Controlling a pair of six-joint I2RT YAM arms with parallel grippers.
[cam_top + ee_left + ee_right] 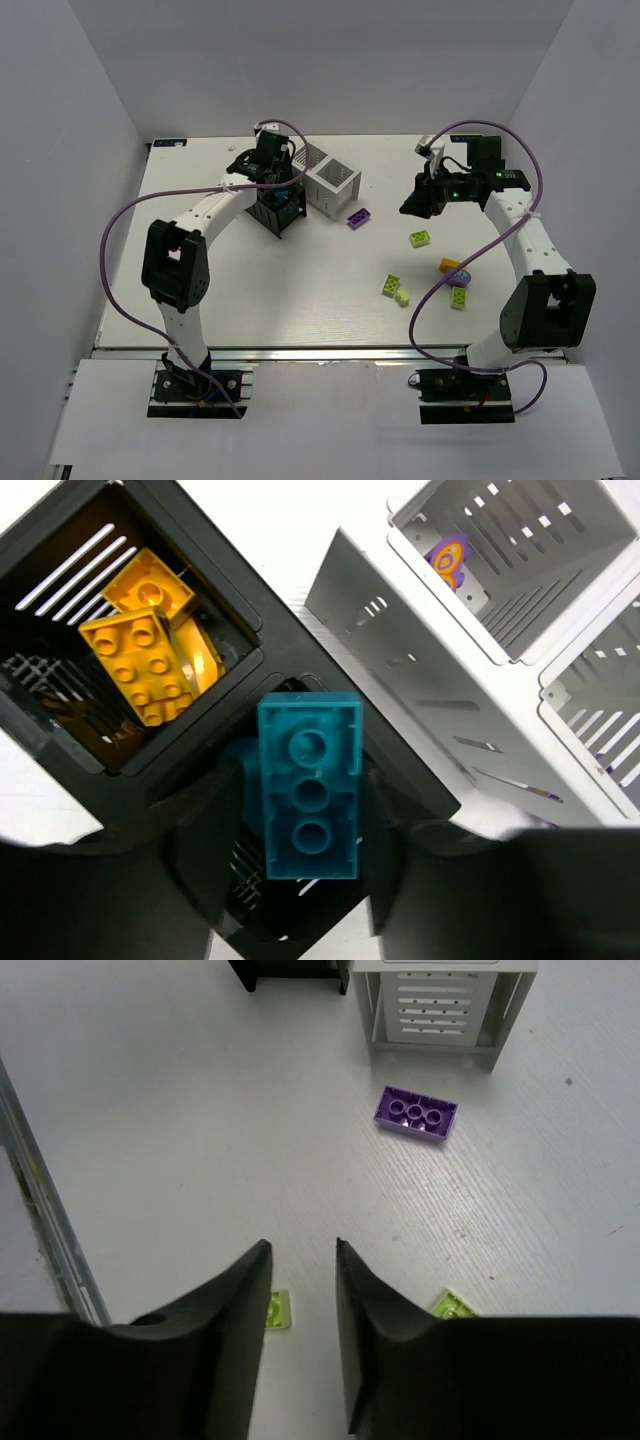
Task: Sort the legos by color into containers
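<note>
One teal plastic brick (310, 785) is hanging in the left gripper (306, 825) over the black slatted container (270, 630) while the right gripper (301, 1250) is hovering empty, narrowly parted.

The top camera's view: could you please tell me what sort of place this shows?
Probably a robot test cell: a white table boxed in by plain white walls, two arms bolted at its near edge, toy bricks scattered for sorting.
</note>
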